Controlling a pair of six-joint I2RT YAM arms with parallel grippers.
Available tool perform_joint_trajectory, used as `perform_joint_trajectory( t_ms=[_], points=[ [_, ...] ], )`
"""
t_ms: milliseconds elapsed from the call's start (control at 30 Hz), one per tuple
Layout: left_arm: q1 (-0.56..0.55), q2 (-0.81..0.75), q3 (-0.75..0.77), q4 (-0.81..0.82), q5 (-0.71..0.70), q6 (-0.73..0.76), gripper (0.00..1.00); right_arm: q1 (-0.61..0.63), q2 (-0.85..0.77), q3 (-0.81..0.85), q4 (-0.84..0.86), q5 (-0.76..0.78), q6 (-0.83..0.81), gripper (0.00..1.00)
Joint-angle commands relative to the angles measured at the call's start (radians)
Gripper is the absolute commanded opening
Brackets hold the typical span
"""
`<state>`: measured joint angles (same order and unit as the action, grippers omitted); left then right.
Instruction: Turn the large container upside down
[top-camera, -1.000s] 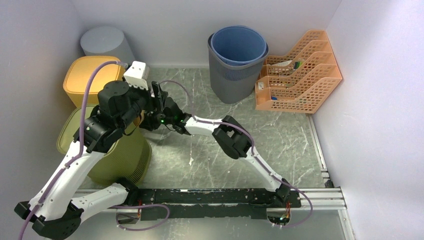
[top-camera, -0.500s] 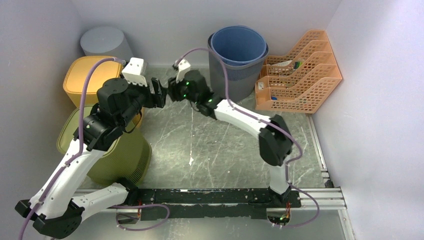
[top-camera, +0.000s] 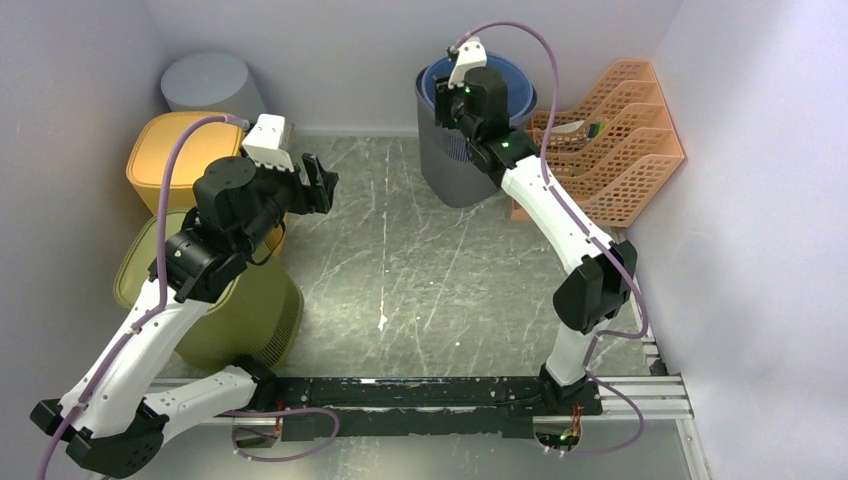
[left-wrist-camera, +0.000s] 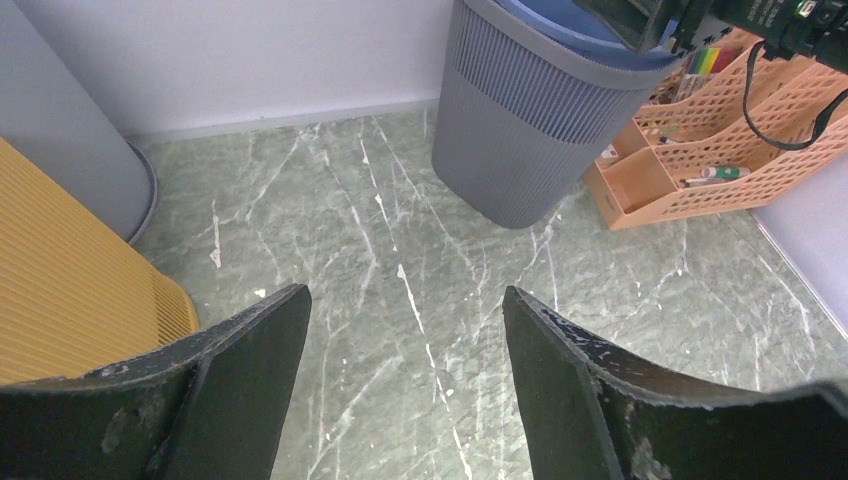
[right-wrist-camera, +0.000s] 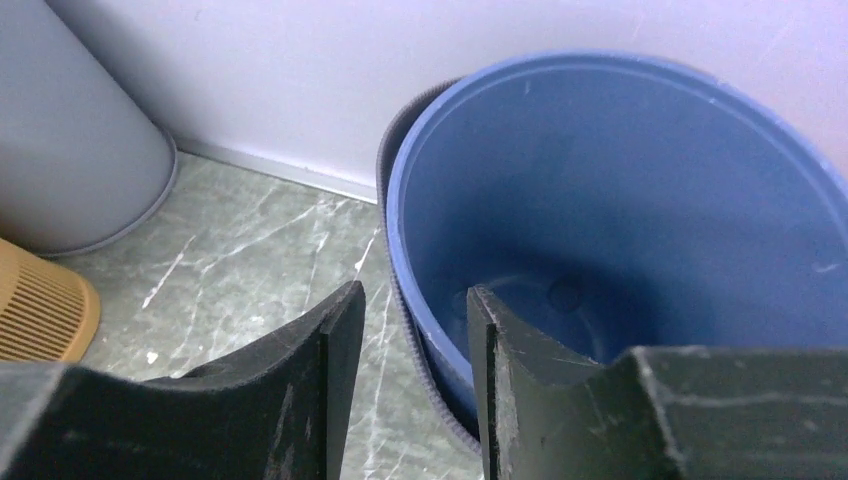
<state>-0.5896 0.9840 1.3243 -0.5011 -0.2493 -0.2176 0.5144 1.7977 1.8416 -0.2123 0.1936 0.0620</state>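
Note:
The large container (top-camera: 460, 172) is a grey ribbed bin standing upright at the back, with a blue bucket (top-camera: 503, 95) nested inside it. My right gripper (top-camera: 452, 103) hovers over its left rim. In the right wrist view the gripper (right-wrist-camera: 415, 290) is open, with one finger outside the grey wall (right-wrist-camera: 432, 385) and the other over the blue bucket (right-wrist-camera: 620, 200), and neither finger touches. My left gripper (top-camera: 322, 182) hangs open above the bare floor at mid-left. In its own view it (left-wrist-camera: 405, 292) holds nothing, and the container (left-wrist-camera: 520, 130) stands ahead.
An olive bin (top-camera: 250, 310) stands under the left arm, a yellow bin (top-camera: 180, 150) behind it and a grey cylinder bin (top-camera: 205, 85) in the back-left corner. An orange file organiser (top-camera: 600, 150) sits right of the container. Walls close three sides.
The right arm swung from beside the left gripper near the olive bin to the back, over the container's rim, and its jaws widened. The left gripper opened slightly and stayed put.

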Motion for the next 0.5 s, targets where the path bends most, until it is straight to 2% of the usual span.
perform_joint_trajectory(
  t_ms=[0, 100, 200, 233, 267, 300, 467],
  points=[
    [0.003, -0.018, -0.008, 0.03, 0.002, -0.004, 0.82, -0.008, 0.008, 0.04, -0.016, 0.012, -0.071, 0.44],
    [0.002, -0.023, -0.017, 0.027, -0.005, -0.002, 0.82, -0.016, 0.045, 0.085, -0.039, 0.002, -0.076, 0.48],
    [0.002, -0.026, -0.023, 0.023, -0.005, -0.002, 0.82, -0.067, 0.122, 0.189, -0.135, -0.054, -0.061, 0.59],
    [0.002, -0.026, -0.021, 0.02, -0.006, -0.002, 0.82, -0.073, 0.144, 0.222, -0.157, -0.069, -0.059, 0.68],
    [0.002, -0.026, -0.021, 0.018, -0.008, -0.001, 0.82, -0.075, 0.162, 0.245, -0.168, -0.078, -0.061, 0.91],
    [0.002, -0.026, -0.02, 0.018, -0.01, 0.001, 0.82, -0.076, 0.172, 0.256, -0.165, -0.082, -0.064, 0.99],
    [0.002, -0.027, -0.027, 0.018, -0.02, 0.006, 0.83, -0.09, 0.173, 0.224, -0.098, -0.103, -0.071, 1.0]
  ],
)
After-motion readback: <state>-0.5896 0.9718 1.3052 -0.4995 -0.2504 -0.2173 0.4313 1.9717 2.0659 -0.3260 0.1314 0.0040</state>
